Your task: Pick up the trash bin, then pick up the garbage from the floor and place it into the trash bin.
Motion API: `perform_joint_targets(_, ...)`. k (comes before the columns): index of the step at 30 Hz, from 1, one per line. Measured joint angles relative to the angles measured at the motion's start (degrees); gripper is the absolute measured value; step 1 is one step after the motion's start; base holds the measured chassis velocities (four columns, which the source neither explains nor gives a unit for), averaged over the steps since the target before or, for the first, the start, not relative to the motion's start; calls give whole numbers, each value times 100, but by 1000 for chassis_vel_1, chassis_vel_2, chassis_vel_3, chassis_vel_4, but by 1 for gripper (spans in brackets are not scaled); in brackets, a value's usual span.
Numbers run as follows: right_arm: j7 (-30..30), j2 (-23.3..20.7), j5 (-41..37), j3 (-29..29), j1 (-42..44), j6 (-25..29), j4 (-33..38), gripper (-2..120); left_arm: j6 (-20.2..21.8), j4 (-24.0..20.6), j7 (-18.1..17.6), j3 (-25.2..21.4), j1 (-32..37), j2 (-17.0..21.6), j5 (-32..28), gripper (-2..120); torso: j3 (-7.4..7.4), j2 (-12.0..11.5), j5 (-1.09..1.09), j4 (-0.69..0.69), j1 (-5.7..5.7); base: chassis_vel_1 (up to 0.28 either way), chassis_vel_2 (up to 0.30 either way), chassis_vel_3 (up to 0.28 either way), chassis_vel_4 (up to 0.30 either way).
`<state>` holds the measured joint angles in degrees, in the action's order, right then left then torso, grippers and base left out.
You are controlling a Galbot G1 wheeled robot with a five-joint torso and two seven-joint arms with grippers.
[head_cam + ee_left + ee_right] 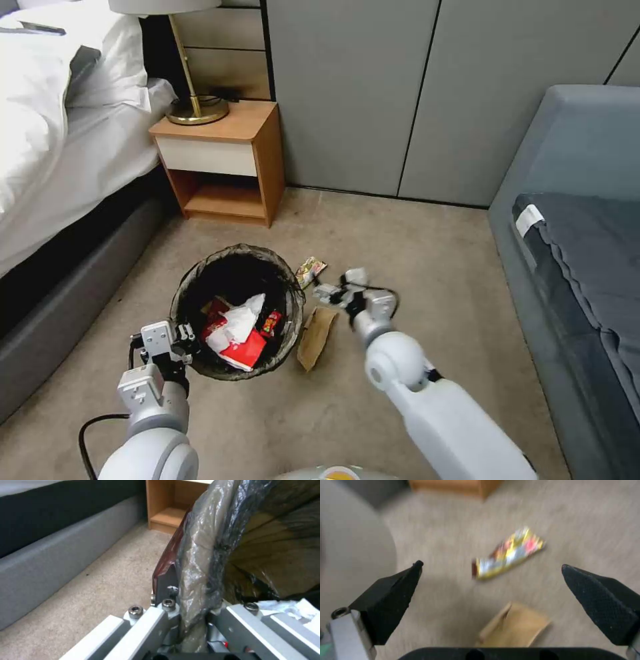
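Hovering right gripper (491, 566), fingers wide over snack wrapper (508, 553); left gripper (195, 620) clamps trash bin (200, 555) rim.

We're in a bedroom: a bed (60, 127) with white linen, a wooden nightstand (223, 160) carrying a brass lamp (193, 100), grey wardrobe doors (400, 93), beige carpet (413, 247), and a grey sofa (573, 220) opposite.

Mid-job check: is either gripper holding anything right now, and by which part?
The left gripper is clamped on the trash bin at its bag-covered rim. The right gripper is open and empty above the floor litter.
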<state>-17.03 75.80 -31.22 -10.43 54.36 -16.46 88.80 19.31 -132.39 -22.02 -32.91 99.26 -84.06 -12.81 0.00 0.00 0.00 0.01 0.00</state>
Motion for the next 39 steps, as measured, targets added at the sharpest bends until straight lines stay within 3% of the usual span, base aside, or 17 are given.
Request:
perform_joint_targets(6, 237, 409, 101, -372, -345, -7, -1212, 100, 17, 51, -4, 10, 5, 2, 31, 0, 0, 0, -1, 0, 0, 0, 0, 0, 0)
perform_joint_targets(17, 642, 914, 613, -284, -401, 49, -2529, 100, 27, 114, -8, 46, 8, -30, 93, 0, 0, 0, -1, -1, 0, 0, 0, 0, 0)
perform_joint_targets(32, 911, 1205, 1301, 110, -324, 384, -3379, 100, 26, 150, -12, 82, 23, -38, 134, 0, -1, 0, 1, 0, 0, 0, 0, 0, 0)
perform_joint_targets(39, 1035, 1172, 1469, 194, -311, 515, -3426, 78, 12, 141, -13, 77, 65, -31, 138, 0, -1, 0, 1, 0, 0, 0, 0, 0, 0)
